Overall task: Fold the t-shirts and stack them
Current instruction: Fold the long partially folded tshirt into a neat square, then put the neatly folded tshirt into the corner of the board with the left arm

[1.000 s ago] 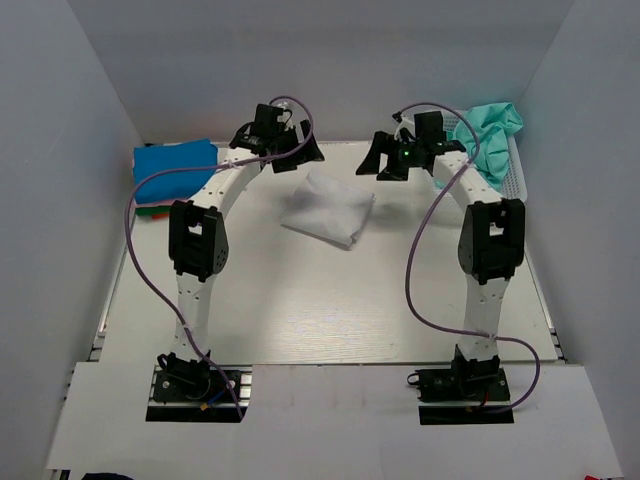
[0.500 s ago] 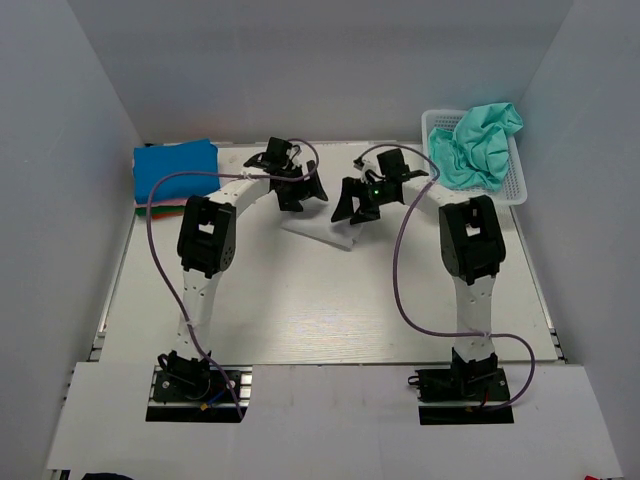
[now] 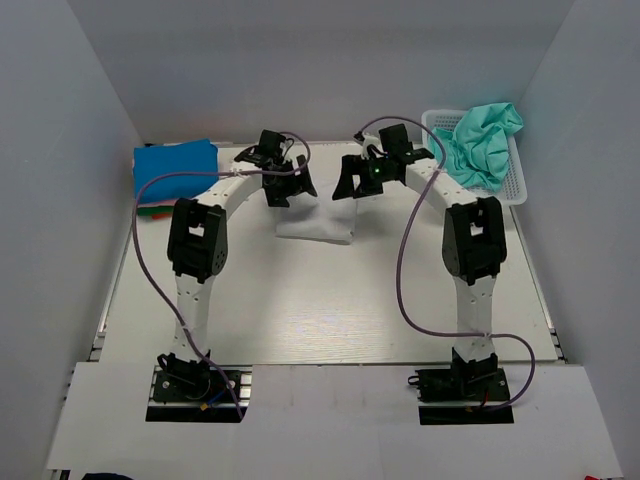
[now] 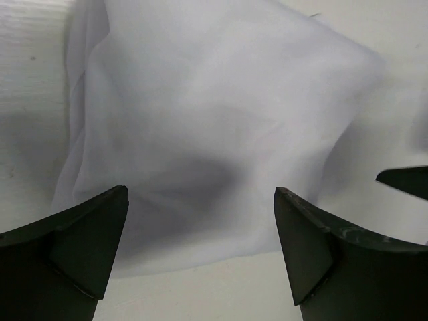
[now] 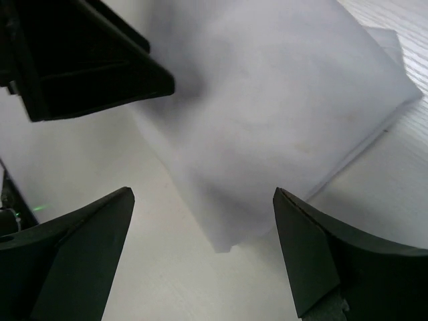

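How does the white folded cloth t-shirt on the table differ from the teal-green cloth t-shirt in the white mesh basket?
The white t-shirt lies folded flat on the table; the teal-green t-shirt sits crumpled in the white mesh basket. The white one is mid-table, the teal-green one at the far right corner. Both are plain cloth.

Soft, even light fills the top view, with faint shadows on the pale wooden desk [image 3: 320, 300]. Wrist views run dimmer: black fingers [image 4: 73, 247] blur, shadowing the folded white cloth t-shirt [image 4: 214, 100] grey.
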Available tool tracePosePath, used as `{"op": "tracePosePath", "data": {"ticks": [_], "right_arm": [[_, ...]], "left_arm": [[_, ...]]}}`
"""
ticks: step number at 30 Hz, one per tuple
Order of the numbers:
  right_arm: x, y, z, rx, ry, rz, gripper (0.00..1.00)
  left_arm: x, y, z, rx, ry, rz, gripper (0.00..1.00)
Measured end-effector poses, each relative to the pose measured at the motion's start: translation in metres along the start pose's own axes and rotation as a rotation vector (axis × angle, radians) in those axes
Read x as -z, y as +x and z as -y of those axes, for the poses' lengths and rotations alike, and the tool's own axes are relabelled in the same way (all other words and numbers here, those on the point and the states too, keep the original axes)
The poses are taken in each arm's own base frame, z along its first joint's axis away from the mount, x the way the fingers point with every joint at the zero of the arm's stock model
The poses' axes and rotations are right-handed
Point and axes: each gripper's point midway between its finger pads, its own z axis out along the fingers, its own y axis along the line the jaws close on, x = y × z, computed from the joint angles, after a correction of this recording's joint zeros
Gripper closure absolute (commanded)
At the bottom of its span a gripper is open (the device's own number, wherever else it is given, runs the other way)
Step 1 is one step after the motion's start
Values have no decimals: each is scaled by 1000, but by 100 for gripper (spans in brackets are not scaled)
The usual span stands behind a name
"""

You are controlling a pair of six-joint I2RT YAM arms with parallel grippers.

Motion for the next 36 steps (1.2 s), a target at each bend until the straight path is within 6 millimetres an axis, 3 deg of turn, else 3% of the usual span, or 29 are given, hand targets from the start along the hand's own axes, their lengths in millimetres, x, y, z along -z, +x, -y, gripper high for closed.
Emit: {"op": "tracePosePath", "data": {"ticks": [6, 10, 13, 15, 21, 28, 32, 36], "right_arm": [[25, -13, -70, 110, -137, 70, 10], [16, 4, -94, 158, -212, 58, 10], [1, 33, -84, 133, -214, -5, 10], [-8, 51, -70, 105, -198, -45, 10], [-30, 100, -30, 39, -151, -146, 10], [-28, 94, -25, 76, -118, -143, 10], [-23, 79, -26, 122, -78, -139, 10], [-13, 53, -42, 178, -80, -86, 10]], "left_arm": [[50, -29, 34, -27, 89, 123, 0], [70, -51, 64, -57, 187, 190, 0], [59, -60, 75, -57, 235, 185, 0], [38, -58, 72, -47, 243, 156, 0], [-45, -32, 18, 22, 113, 45, 0], [-29, -80, 15, 36, 65, 169, 0], [-21, -88, 11, 35, 47, 195, 0], [-1, -85, 12, 20, 32, 208, 0]]}}
